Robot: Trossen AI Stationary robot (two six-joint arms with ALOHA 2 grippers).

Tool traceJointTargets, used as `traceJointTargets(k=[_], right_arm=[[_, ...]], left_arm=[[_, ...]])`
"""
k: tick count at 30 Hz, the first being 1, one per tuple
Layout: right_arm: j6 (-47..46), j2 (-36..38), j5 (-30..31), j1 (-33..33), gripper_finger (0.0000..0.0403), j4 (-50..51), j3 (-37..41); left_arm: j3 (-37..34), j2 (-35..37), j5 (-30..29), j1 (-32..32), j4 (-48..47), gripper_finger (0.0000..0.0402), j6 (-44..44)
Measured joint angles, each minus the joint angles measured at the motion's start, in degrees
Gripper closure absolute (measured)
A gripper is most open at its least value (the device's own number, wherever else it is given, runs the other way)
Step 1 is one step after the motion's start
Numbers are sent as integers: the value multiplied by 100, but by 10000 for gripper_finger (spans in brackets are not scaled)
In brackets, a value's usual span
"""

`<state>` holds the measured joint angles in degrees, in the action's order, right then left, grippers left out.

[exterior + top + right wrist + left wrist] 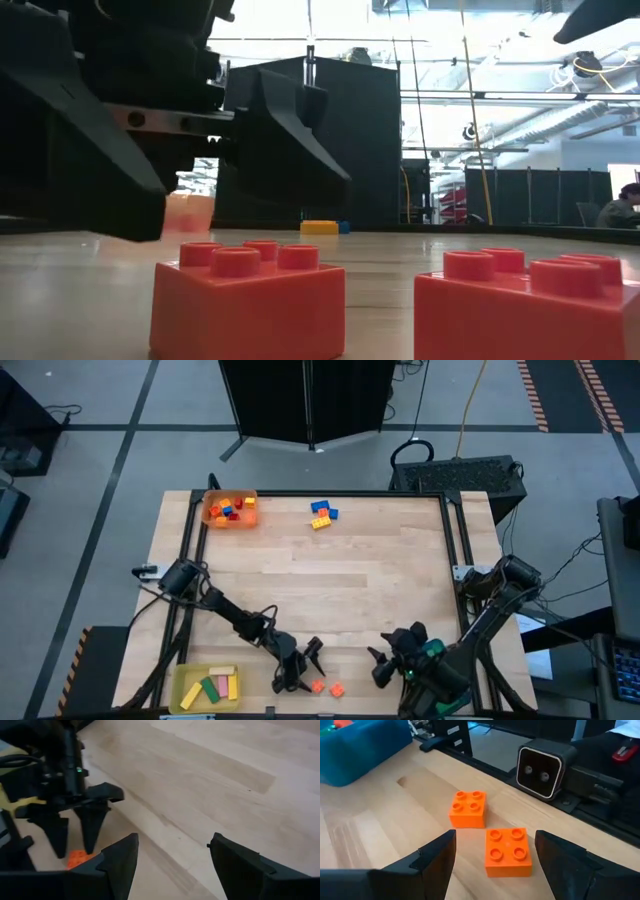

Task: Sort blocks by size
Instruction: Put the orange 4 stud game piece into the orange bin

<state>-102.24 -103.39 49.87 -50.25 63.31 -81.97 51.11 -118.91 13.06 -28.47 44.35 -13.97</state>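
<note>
Two orange four-stud blocks (468, 809) (508, 851) lie side by side on the wooden table near its front edge, also seen as blocks (317, 686) (337, 689) from above. My left gripper (495, 865) is open and low over the table just short of them; the nearer block lies ahead, in line with the gap between its fingers, untouched. In the low view its dark fingers (290, 130) hang just behind the blocks (250, 300). My right gripper (381, 666) hovers open to the right of the blocks, holding nothing.
An orange tray (230, 510) with small mixed blocks stands at the far left. A few blue and yellow blocks (322, 513) lie at the far middle. A yellow tray (207, 688) with long blocks sits at the near left corner. A camera box (540, 765) stands at the front edge.
</note>
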Motion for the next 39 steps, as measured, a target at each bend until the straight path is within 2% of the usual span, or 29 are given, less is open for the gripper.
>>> traceJointTargets(k=[7, 15, 24, 35, 39], right_arm=[[560, 0, 11, 6, 165, -672, -1], [739, 0, 225, 3, 165, -866, -2], [845, 0, 277, 115, 165, -911, -2], [951, 0, 428, 149, 165, -914, -2], [1018, 0, 443, 183, 165, -921, -2]], left_arm=[[2, -1, 5, -7, -228, 130, 15], [2, -4, 13, -7, -289, 132, 13], [69, -303, 172, 0, -224, 171, 60], [236, -361, 302, 0, -320, 180, 169], [236, -332, 300, 93, -313, 218, 585]])
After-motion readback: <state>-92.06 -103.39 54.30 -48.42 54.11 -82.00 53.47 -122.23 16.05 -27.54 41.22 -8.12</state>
